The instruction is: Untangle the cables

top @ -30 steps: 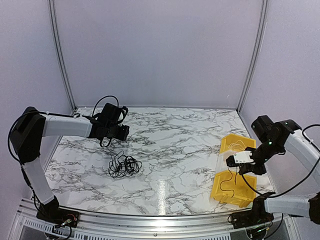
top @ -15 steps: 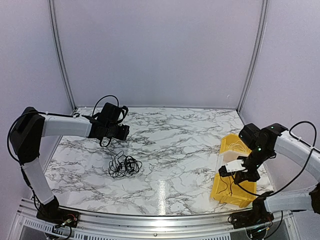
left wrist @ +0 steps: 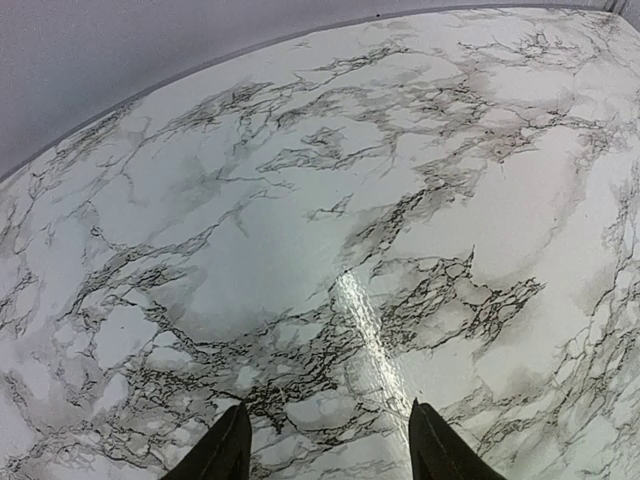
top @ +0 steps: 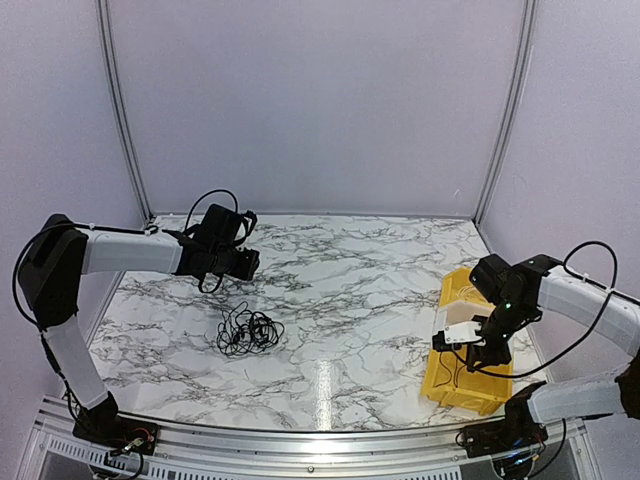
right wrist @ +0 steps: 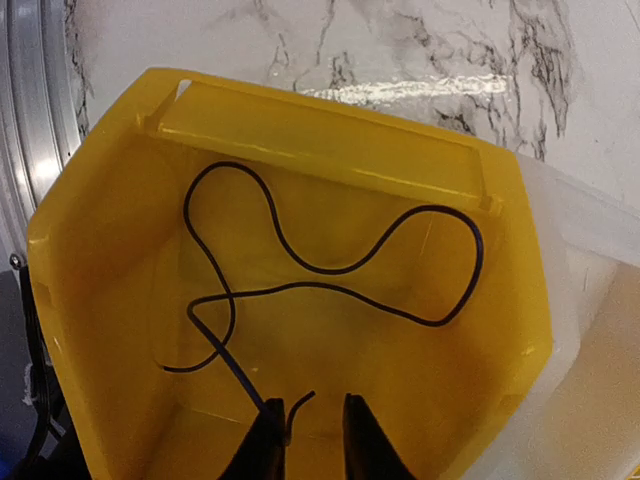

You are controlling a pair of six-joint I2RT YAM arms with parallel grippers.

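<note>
One bundle of cables [top: 248, 331] lay on the marble table [top: 350, 300], left of centre. It was a small dark tangle of hair-thin loops, too fine to count. Two yellow bins [top: 460, 285] stood at the right. The near bin [right wrist: 100, 300] held one black cable [right wrist: 330, 268], loosely looped. The left gripper [left wrist: 328, 425] hung about half open above the marble. The right gripper [right wrist: 310, 408] had its fingers narrowly apart, with that cable's end beside one fingertip, seemingly unpinched.

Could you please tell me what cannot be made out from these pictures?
Cable bundle, top view: strands too fine to count or trace; outside the left wrist view.
Black cable in the yellow bin, right wrist view: its near end vanishes behind the right gripper.
Far bin, top view: mostly hidden by the right arm.
</note>
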